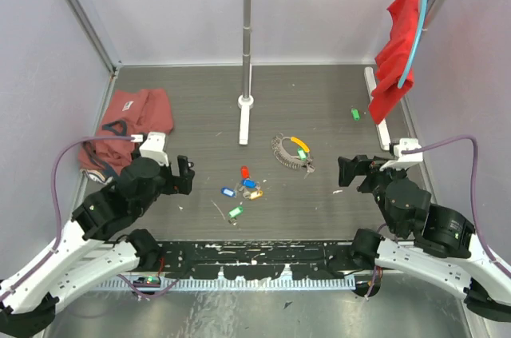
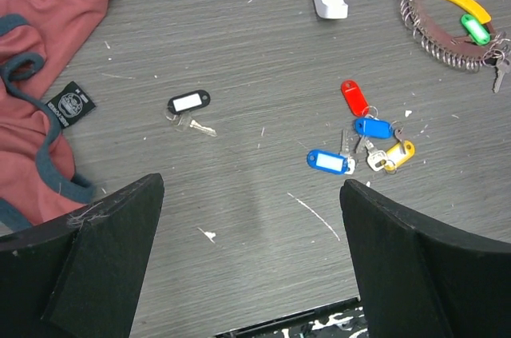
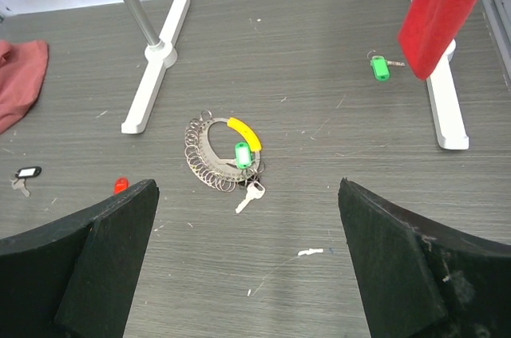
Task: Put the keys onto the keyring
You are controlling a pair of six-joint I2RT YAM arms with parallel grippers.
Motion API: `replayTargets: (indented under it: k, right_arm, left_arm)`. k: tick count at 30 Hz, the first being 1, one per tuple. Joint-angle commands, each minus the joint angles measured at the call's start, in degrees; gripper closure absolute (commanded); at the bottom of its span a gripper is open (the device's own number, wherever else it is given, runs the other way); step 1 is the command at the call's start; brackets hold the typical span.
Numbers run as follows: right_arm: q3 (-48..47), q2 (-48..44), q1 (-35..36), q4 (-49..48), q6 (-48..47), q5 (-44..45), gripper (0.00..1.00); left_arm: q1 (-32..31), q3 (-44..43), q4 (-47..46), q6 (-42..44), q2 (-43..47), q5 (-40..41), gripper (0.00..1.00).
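red cloth (image 1: 397, 58) on rack (image 1: 247, 34), reddish garment (image 1: 136, 114) crumpled

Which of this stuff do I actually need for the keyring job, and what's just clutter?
Needed: keyring; clustered keys; black-tag key; far green-tag key; near green-tag key.
Clutter: pink garment; hanging red cloth; rail stand.
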State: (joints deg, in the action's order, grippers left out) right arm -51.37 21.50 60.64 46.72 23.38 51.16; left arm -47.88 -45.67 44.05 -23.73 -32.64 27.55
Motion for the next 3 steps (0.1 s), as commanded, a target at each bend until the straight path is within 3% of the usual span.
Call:
replayTargets:
  k: [1, 3]
  right_arm:
    - [-0.27, 0.47, 0.00, -0.68, 1.28, 1.54, 0.00]
    - [-0.38, 0.63, 0.01, -0.66, 1.40, 1.85, 0.00]
  left_arm:
    - [0.06, 0.30, -0.99, 0.43, -0.96, 0.77, 0.02]
    - [0.07, 0.24, -0.96, 0.55, -1.02, 0.64, 0.02]
